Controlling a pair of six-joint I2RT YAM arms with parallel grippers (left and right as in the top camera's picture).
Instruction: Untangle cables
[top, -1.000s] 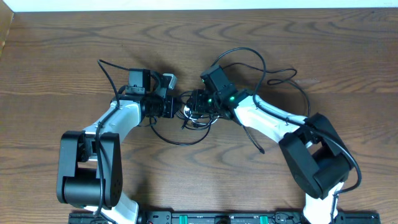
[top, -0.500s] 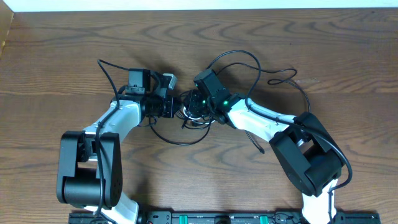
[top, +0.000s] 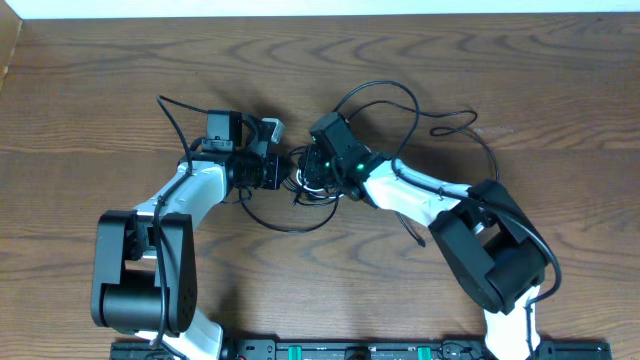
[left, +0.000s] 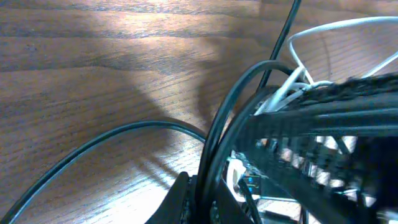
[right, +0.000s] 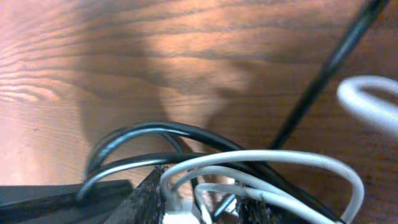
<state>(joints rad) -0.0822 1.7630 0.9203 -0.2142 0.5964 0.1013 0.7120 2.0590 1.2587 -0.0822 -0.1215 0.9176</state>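
Logged L gripper clenched; R gripper partly open, could not tell if moving; found both at cables tangle nr worktop ctr.

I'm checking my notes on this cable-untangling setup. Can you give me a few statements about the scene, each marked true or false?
A thin white cord runs among thin black cords. True.
The left gripper and right gripper meet at those cords. True.
The left gripper is wide open. False: it is shut.
The table is white plastic. False: it is brown, grained wood.
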